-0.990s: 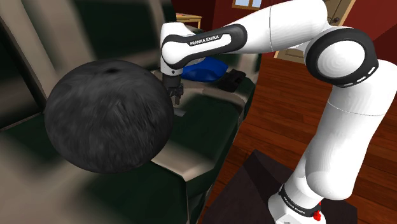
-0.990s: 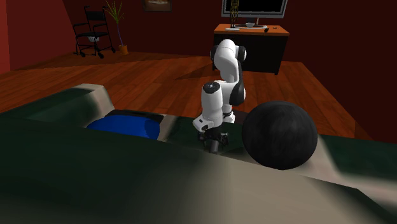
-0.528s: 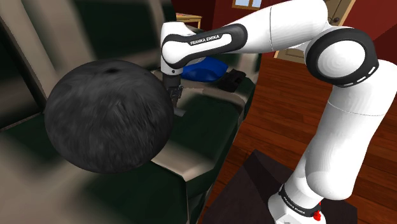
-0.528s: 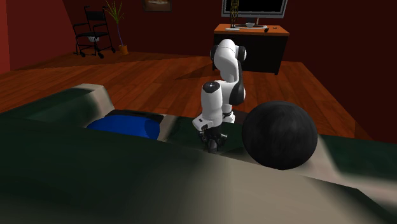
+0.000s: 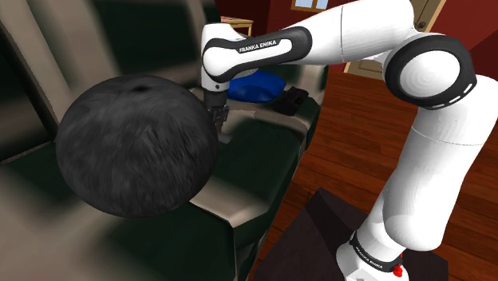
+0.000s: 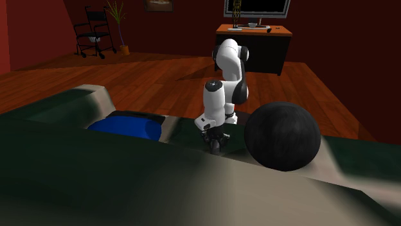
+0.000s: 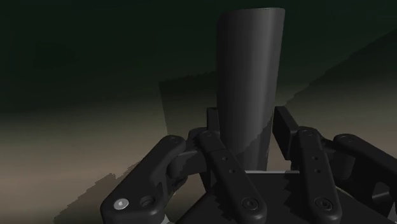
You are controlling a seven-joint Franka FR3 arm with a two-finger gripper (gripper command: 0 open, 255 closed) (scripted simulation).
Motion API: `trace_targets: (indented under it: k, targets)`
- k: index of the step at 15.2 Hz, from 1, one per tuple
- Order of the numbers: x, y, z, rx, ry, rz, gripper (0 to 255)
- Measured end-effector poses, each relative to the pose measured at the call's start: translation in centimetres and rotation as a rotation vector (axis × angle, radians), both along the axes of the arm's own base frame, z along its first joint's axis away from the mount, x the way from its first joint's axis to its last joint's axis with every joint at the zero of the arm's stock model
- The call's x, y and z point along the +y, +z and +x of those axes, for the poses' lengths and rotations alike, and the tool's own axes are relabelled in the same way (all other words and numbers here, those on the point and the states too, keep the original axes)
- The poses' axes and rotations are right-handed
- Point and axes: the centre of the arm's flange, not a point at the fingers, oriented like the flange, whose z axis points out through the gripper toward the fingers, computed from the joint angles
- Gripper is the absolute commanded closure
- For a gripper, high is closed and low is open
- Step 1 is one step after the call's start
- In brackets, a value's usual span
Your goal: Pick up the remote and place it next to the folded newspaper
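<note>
I log the remote as a long, plain dark grey slab, seen in the wrist view standing straight out from the gripper. Its near end sits between the two black fingers, and its far end reaches out over dark green upholstery. The fingers are drawn in against its two long sides, one on each, so the remote is clasped and the jaws are held apart only by its width. A grey shadow of the remote lies on the surface beside it. I cannot tell whether the far end touches that surface.

In the shoulder view the gripper points down at the seat cushion of a dark green sofa with pale edging. It is just beside a large black ball that rests on the seat and hides whatever is under the hand. The second exterior view puts the gripper low behind the sofa back, with the ball to that view's right.

Further along the seat is a blue rounded object, with a small black item touching its side. I cannot identify either one. The white arm arches over from its stand on a reddish wood floor.
</note>
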Motion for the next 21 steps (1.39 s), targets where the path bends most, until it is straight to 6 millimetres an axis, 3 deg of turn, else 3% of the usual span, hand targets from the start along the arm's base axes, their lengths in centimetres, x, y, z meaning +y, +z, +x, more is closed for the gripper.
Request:
trace_targets:
  k: [18, 21]
  targets:
    - [0.0, 9.3, -0.1, 0.0, 0.0, 0.0, 255]
    - [-2.6, 9.6, 0.3, 0.001, -0.001, 0.0, 255]
